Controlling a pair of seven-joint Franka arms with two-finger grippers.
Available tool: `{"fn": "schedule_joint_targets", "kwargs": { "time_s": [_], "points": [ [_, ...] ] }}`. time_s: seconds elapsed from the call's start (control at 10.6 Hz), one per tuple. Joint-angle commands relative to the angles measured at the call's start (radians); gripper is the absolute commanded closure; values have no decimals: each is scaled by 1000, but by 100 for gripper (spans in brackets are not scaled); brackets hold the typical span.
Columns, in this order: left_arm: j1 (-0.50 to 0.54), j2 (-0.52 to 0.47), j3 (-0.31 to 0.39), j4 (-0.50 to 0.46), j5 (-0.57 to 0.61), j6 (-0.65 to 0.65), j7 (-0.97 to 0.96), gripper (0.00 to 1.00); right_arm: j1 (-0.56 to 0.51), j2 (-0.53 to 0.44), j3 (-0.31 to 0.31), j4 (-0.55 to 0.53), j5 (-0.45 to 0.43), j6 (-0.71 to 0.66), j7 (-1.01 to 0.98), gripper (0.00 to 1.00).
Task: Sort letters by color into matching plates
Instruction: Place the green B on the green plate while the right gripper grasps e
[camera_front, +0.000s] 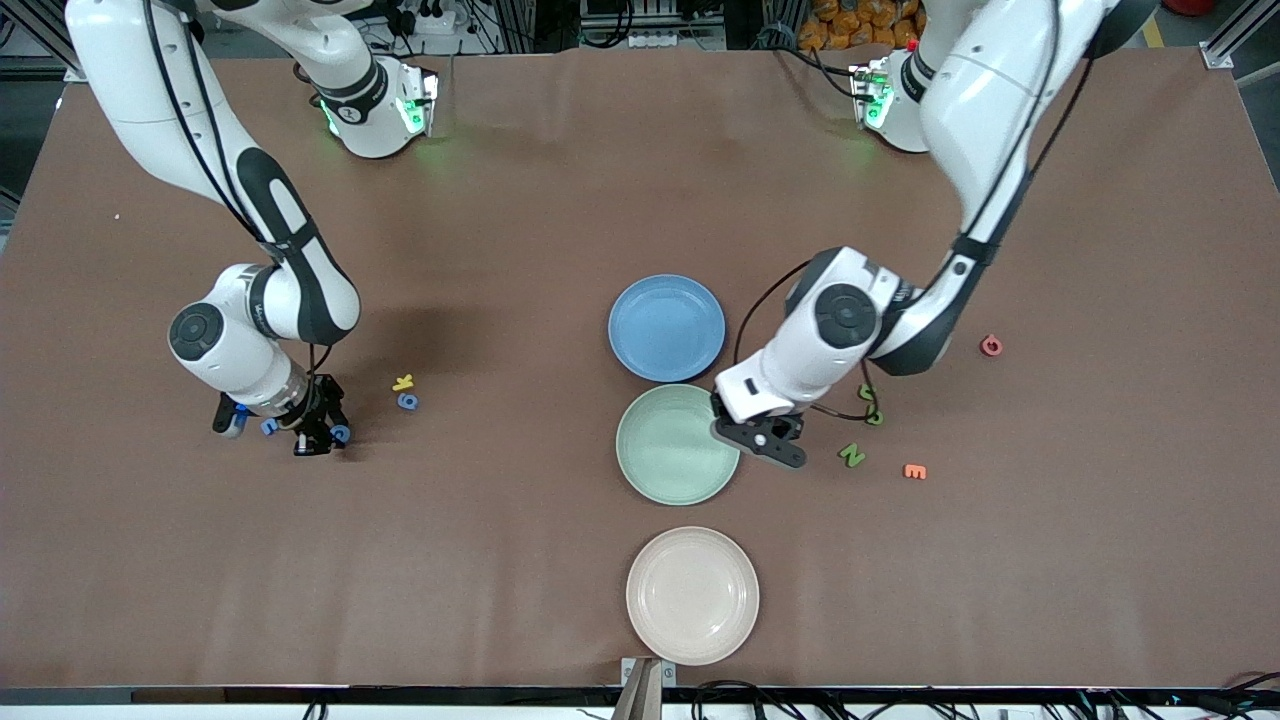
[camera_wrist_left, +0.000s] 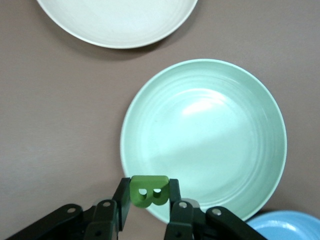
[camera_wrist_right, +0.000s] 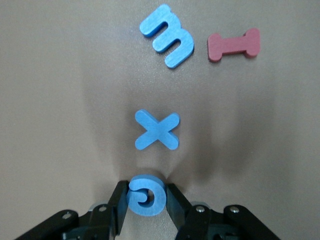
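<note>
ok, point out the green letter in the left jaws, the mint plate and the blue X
green letter (camera_wrist_left: 148, 190), left wrist view, its middle, between the jaws.
mint plate (camera_wrist_left: 260, 145), left wrist view, its sloped wall.
blue X (camera_wrist_right: 157, 131), right wrist view, where its strokes cross.

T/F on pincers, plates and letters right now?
1. The left pincer holds a green letter. True.
2. That letter lies in the green plate. False: it is pinched above the plate's rim.
3. The right pincer is on a blue G. True.
4. The blue plate holds two letters. False: it holds none.
5. The beige plate is nearest the front camera. True.
</note>
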Motion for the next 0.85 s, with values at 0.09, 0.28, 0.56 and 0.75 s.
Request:
{"fn": "schedule_joint_targets", "kwargs": {
  "time_s": [0.09, 0.28, 0.56, 0.75],
  "points": [
    [-201, 116, 165, 130, -16, -2, -182, 100, 7, 23, 1, 1, 6, 0, -68, 75],
    [-216, 130, 166, 135, -16, -2, -265, 100, 6, 23, 1, 6, 6, -6, -119, 76],
    [-201, 99, 176, 135, -10, -11, -294, 0, 7, 24, 1, 6, 6, -12, -228, 76],
    [-159, 37, 207, 126, 13, -83, -223, 0, 15, 24, 1, 7, 6, -35, -343, 76]
  ]
}}
